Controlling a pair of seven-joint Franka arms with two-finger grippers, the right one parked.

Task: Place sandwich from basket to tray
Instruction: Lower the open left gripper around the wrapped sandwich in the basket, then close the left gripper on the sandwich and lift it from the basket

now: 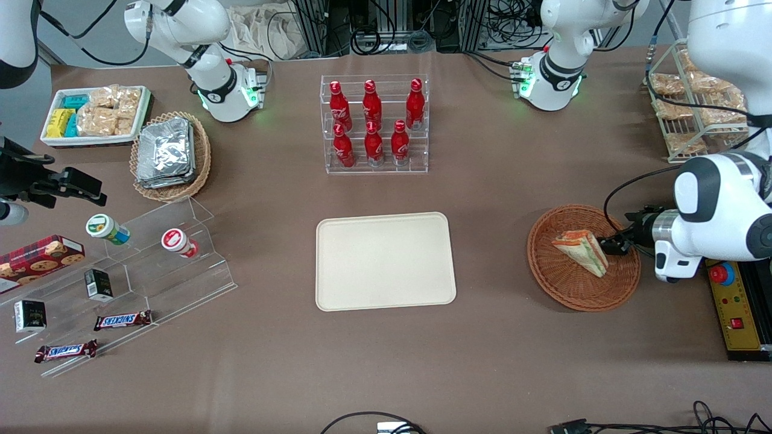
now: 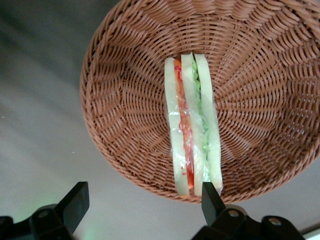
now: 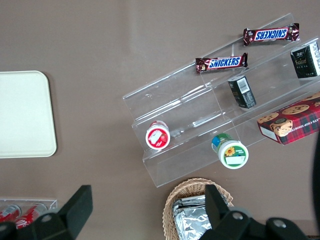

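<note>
Left arm reaching low, wrist pointing steeply down; gripper (image 2: 142,197) fingers spread wide, holding nothing.

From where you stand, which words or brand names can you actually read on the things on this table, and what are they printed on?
"SNICKERS": on the chocolate bar on the clear stand.
"SNICKERS": on the second bar beside it.
Red bottles, small dark boxes, cookie box and lidded cups: print too small to read.
Sandwich, basket, tray: no text.
The hand hovers open at the basket's rim.

sandwich (image 1: 581,251) in basket (image 1: 567,289) | gripper (image 1: 610,246) open, at basket's rim beside sandwich | tray (image 1: 385,261) well apart from basket, toward parked arm's end
</note>
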